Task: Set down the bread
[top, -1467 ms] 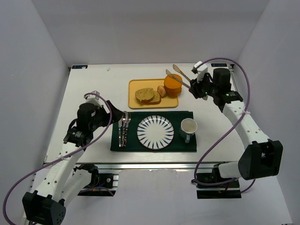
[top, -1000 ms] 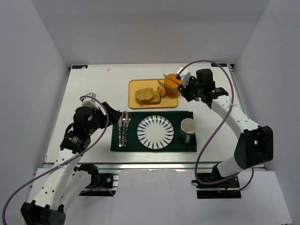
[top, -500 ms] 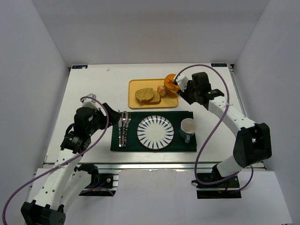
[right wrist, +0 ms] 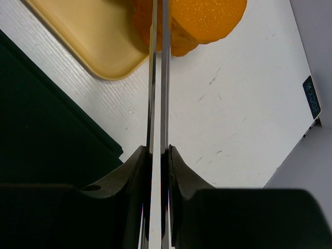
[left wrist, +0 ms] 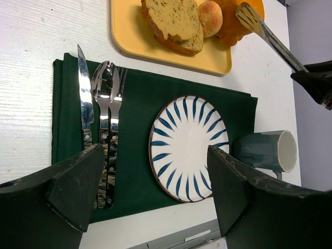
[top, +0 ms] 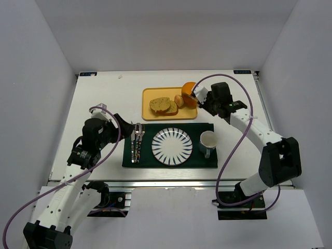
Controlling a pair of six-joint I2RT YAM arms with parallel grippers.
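Though dark-crusted, flat speckled bread (top: 160, 104)

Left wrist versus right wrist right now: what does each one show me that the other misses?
Only left wrist: the two bread slices, the bun, the striped plate, the mug, the cutlery. Only right wrist: the tongs with blades pressed flat together, and a label at the table edge. Both: the right gripper holding the tongs, the yellow tray, the orange cylinder, the green mat.
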